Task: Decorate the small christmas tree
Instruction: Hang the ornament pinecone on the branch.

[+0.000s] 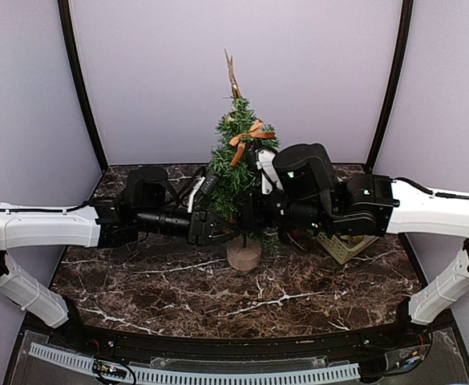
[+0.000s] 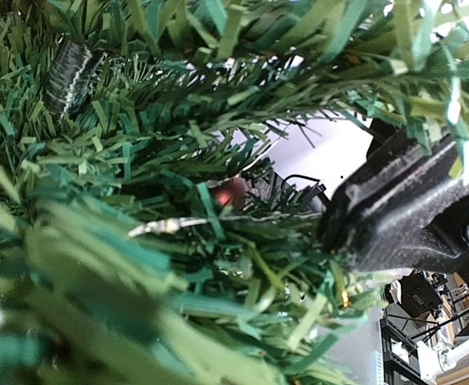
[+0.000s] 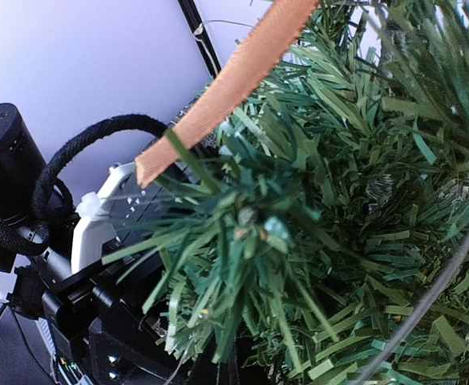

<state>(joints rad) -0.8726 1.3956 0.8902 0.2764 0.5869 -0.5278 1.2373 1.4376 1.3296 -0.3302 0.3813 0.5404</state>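
Observation:
The small christmas tree (image 1: pixel 232 164) stands mid-table on its round wooden stump (image 1: pixel 244 254). It carries an orange ribbon bow (image 1: pixel 249 136) and a gold topper (image 1: pixel 233 76). My left gripper (image 1: pixel 220 228) reaches into the lower branches from the left. My right gripper (image 1: pixel 255 214) reaches in from the right, close to it. Needles hide the right fingertips. The left wrist view is full of branches (image 2: pixel 178 241), with a thin silver wire (image 2: pixel 178 224) and a small red spot (image 2: pixel 232 193) among them. The right wrist view shows the ribbon tail (image 3: pixel 226 88) over branches (image 3: pixel 322 241).
A pale basket (image 1: pixel 342 245) sits on the marble table (image 1: pixel 178 297) behind the right arm. A black gripper part (image 2: pixel 410 208) fills the right of the left wrist view. The left arm (image 3: pixel 82 241) shows beyond the tree in the right wrist view. Purple walls enclose the back and sides.

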